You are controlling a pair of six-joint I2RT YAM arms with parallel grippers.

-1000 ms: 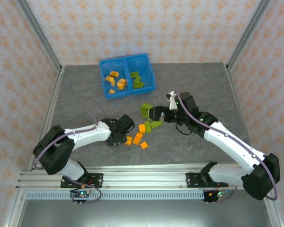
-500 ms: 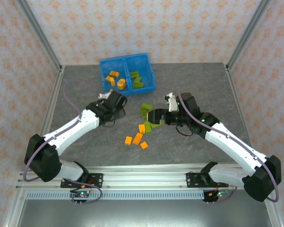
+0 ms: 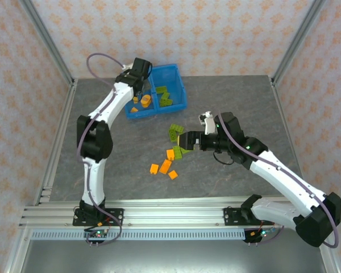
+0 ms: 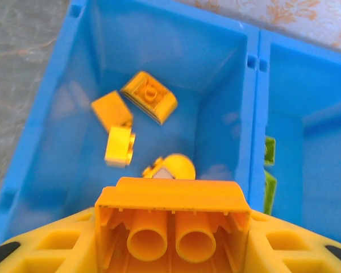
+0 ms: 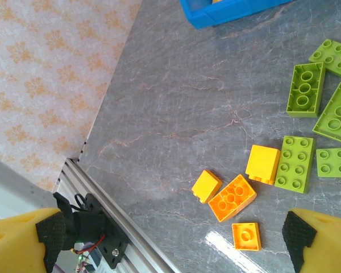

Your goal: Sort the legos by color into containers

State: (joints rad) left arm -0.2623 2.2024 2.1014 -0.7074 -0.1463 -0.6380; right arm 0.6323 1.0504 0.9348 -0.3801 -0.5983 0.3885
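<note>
Left hand [image 4: 170,250]: closed on one orange lego [image 4: 171,196], clamped between the yellow fingers [image 4: 45,250]. The brick's hollow underside, with two round tubes, faces the wrist camera. Hand and brick hang over the left-of-frame compartment [image 4: 159,51] of the blue bin [image 3: 181,91], which stands at upper centre of the overhead view on the grey surface [image 3: 244,108].

Left compartment, wrist view: four orange legos on the floor.
- one underside-up near the middle [image 4: 149,96]
- one just left of it [image 4: 112,109]
- one paler below that [image 4: 120,146]
- one rounded, partly hidden by the held brick [image 4: 170,166]

The divider wall [image 4: 250,114] runs down the right of frame. Past it, green legos [image 4: 270,151] show at the edge of the other compartment. The overhead view confirms green pieces [image 3: 163,96] in the right-of-frame compartment.

Right hand [image 3: 184,140]: spread wide, holding nothing. In its wrist view the two fingers sit in opposite lower corners with a small orange lego, the surface and part of the table's rail between them. It hovers at centre of the overhead frame, just beside the loose pile.

Loose pile, right wrist view:
- Orange: small square plate [image 5: 246,236], studded brick [image 5: 232,197] touching a plain block [image 5: 206,186], and another block [image 5: 262,164] touching a green one [image 5: 295,161].
- Green: more along the right edge, among them a two-by-four brick [image 5: 304,89] and one beside it [image 5: 340,116].
- All lie on the surface, well apart from the bin.
</note>
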